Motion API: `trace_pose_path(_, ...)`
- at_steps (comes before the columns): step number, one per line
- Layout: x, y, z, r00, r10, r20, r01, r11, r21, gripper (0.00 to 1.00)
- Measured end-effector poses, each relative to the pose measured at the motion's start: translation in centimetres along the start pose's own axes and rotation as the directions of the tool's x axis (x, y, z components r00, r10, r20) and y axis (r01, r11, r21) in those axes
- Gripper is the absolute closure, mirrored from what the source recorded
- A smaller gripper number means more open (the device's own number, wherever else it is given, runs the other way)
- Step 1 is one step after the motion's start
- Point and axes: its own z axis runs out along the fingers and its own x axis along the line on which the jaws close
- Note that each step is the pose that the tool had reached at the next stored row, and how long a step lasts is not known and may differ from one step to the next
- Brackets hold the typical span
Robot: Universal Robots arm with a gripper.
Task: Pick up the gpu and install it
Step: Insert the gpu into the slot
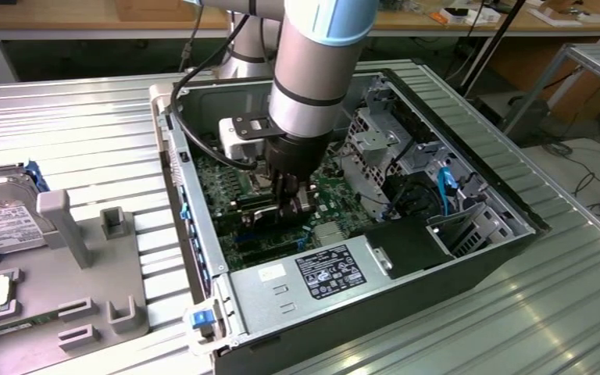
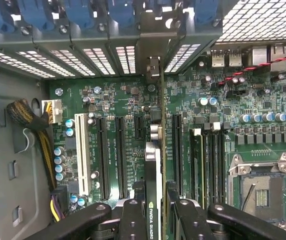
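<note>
One gpu [image 2: 151, 175] edge-on inside computer case [image 1: 405, 316], jaws clamped on it, above motherboard [image 2: 113, 97].

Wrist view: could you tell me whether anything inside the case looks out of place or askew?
Nothing looks askew. The gpu stands edge-on, parallel to the slots, clamped in the gripper. Only the CPU socket is bare, with no cooler.

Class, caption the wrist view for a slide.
End effector grips thin black graphics card edge-on over green motherboard.
</note>
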Motion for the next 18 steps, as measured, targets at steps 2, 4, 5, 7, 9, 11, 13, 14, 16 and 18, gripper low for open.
trace_pose_path(2,-0.18,0.01,0.04,1.0,0.0,0.0008,0.0,1.0,0.0,0.73)
trace_pose_path(4,-0.19,0.0,0.09,1.0,0.0,0.001,0.0,1.0,0.0003,0.73)
trace_pose_path(5,-0.2,0.0,0.13,1.0,0.0,0.0011,0.0,1.0,0.0006,0.73)
trace_pose_path(7,-0.19,0.01,0.16,1.0,0.0,0.0011,0.0,1.0,0.0008,0.73)
trace_pose_path(9,-0.2,0.01,0.17,1.0,0.0,0.0011,0.0,1.0,0.0008,0.73)
trace_pose_path(11,-0.2,0.02,0.2,1.0,0.0,0.002,0.0,1.0,0.0009,0.72)
trace_pose_path(13,-0.2,0.02,0.21,1.0,0.0,0.0019,0.0,1.0,0.0012,0.66)
trace_pose_path(14,-0.19,0.01,0.16,1.0,0.0,0.001,0.0,1.0,0.0008,0.6)
trace_pose_path(16,-0.19,0.02,0.01,1.0,0.0,-0.0001,0.0,1.0,-0.0022,0.6)
trace_pose_path(18,-0.21,0.02,-0.25,1.0,0.001,-0.0028,-0.001,1.0,-0.0052,0.6)
